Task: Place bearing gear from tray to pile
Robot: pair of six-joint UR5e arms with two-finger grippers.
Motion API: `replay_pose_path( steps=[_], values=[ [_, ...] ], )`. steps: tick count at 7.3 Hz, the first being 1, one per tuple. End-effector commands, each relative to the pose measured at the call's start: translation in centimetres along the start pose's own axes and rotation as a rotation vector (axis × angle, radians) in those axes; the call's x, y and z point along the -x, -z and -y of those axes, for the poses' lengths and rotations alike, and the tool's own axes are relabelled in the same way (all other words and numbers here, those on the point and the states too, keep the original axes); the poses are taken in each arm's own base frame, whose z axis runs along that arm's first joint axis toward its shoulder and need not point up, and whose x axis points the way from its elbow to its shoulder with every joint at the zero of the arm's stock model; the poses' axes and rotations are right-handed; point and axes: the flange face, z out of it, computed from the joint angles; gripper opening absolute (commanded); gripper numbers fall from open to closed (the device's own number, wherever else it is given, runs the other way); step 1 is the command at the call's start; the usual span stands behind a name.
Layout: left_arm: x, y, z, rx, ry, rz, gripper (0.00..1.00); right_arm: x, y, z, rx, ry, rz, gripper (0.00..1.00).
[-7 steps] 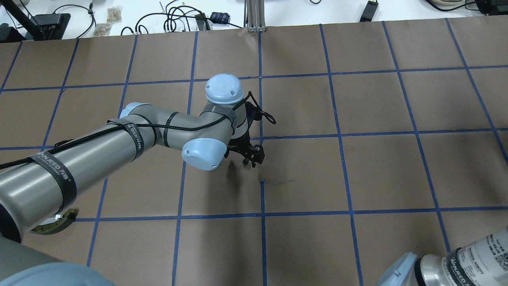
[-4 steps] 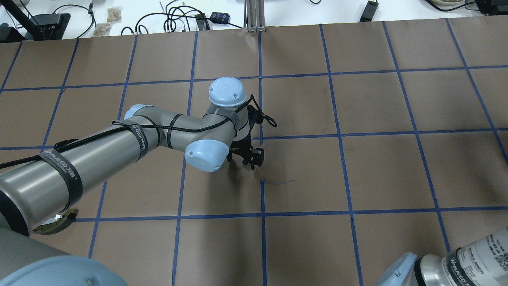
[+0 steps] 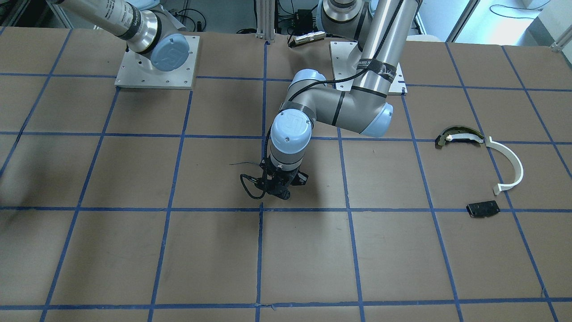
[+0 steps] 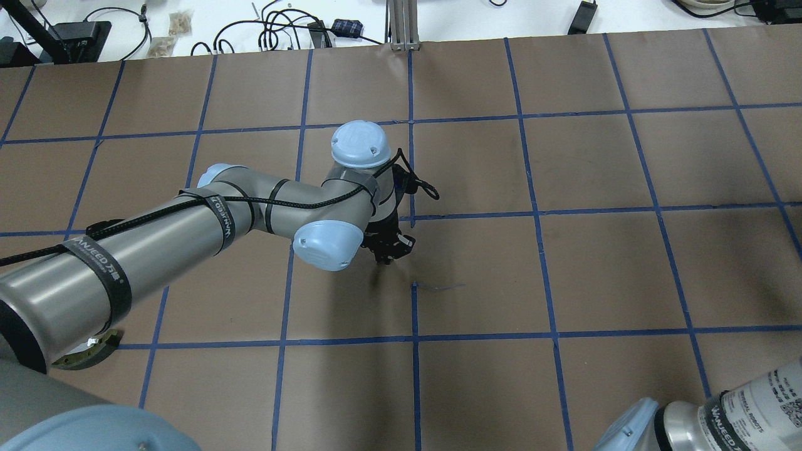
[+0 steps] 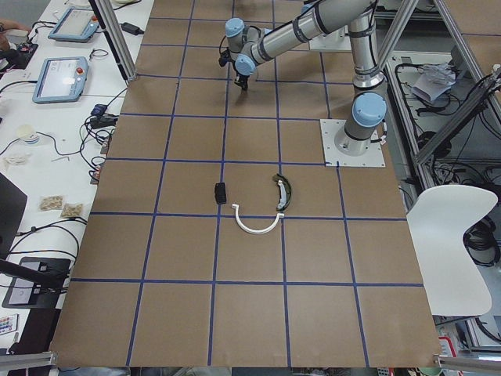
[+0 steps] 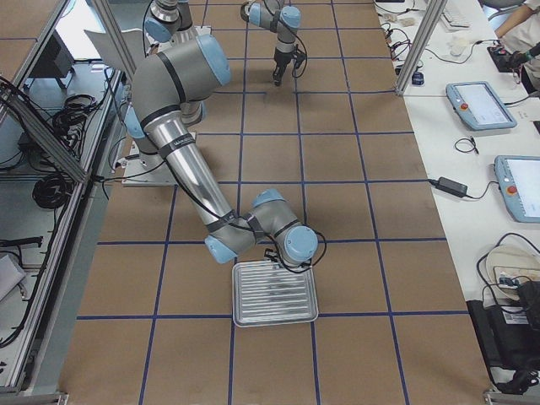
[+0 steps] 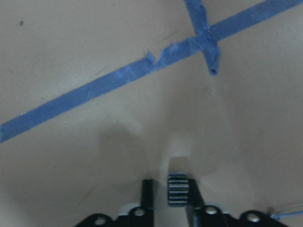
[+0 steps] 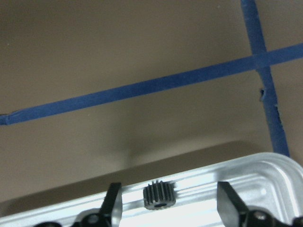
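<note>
The bearing gear [image 7: 178, 190] is out of the tray, near the middle of the table [image 3: 134, 250], between the fingers of the left gripper [image 7: 170, 183]. One finger touches it and a gap shows on the other side, so they look narrowed round it but not yet clenched. The pile [image 5: 282, 193], made up of a white half-ring [image 3: 514, 156], a dark curved piece [image 3: 460, 135] and a black plate [image 3: 482, 209], lies well apart toward the robot's left. By this the job seems roughly half done: gripping, carrying and letting go remain. The right gripper [image 8: 169, 198] hovers over the tray [image 6: 274, 295], fingers spread wide either side of another gear [image 8: 159, 195]
</note>
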Motion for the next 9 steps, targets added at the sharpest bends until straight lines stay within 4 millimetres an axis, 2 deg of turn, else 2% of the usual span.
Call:
replay_pose_path(
  steps=[1, 2, 3, 4, 5, 6, 7, 8, 9],
  values=[
    [0.0, 2.1, 0.1, -0.043, -0.004, 0.006, 0.00, 0.1, 0.0, -0.1, 0.007, -0.005, 0.006, 0.46],
    [1.3, 4.2, 0.5, -0.055, 0.016, 0.021, 0.00, 0.1, 0.0, -0.1, 0.007, -0.006, 0.008, 0.38],
    [6.6, 7.2, 1.3, -0.044, 0.077, 0.014, 0.00, 0.1, 0.1, -0.1, 0.010, -0.008, 0.009, 0.29],
    [15.3, 11.1, 1.1, -0.019, 0.152, -0.006, 0.00, 0.2, 0.3, -0.1, 0.015, -0.012, 0.009, 0.23],
    [22.5, 13.2, -0.8, -0.003, 0.137, -0.011, 0.00, 0.2, 0.3, -0.1, 0.016, -0.014, 0.012, 0.22],
    [29.9, 14.4, -4.2, 0.029, 0.133, 0.051, 0.00, 0.4, 1.1, 0.0, 0.016, -0.026, 0.009, 0.21],
    [36.4, 14.0, -8.6, 0.071, 0.161, 0.027, 0.00, 0.6, 2.3, 0.5, 0.019, -0.050, 0.004, 0.21],
    [42.5, 12.7, -13.4, 0.078, 0.150, -0.018, 0.00, 1.3, 4.6, 1.8, 0.006, -0.083, 0.018, 0.21],
    [46.6, 11.2, -18.0, 0.094, 0.213, -0.062, 0.00, 2.8, 8.4, 4.1, -0.015, -0.174, 0.026, 0.21]
  ],
)
